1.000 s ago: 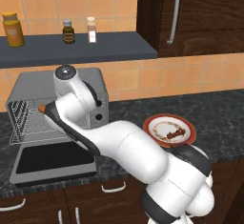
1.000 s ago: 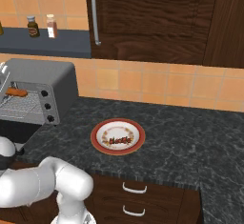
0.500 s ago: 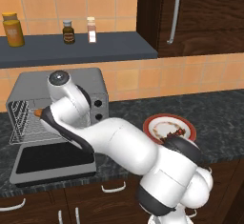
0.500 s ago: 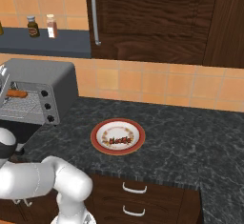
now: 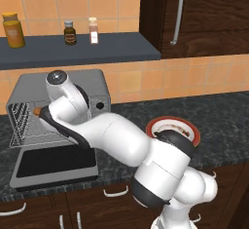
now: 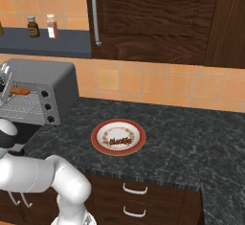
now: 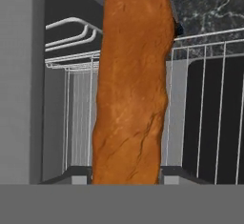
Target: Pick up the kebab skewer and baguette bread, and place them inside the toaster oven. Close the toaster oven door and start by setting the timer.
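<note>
My gripper (image 5: 40, 112) is shut on the baguette bread (image 5: 36, 111), a tan-orange loaf held at the open mouth of the grey toaster oven (image 5: 99, 89). In the right base view the baguette bread (image 6: 20, 91) hangs just above the wire rack (image 6: 21, 105). In the hand view, the baguette bread (image 7: 133, 85) runs up the middle, over the wire rack (image 7: 205, 99). The toaster oven door (image 5: 53, 162) lies dropped open, flat on the counter. On a red-rimmed plate (image 6: 101, 129) to the right lies the kebab skewer (image 6: 120, 140).
Three black knobs (image 6: 48, 106) run down the oven's right side. A dark shelf (image 5: 112, 47) above carries a jar (image 5: 13, 29) and two small bottles. Dark cabinets (image 6: 153, 18) hang above the black stone counter (image 6: 191, 138). My arm partly covers the plate (image 5: 180, 122).
My hand has carried the baguette bread a little further left and in toward the oven cavity. The plate and skewer have stayed put.
</note>
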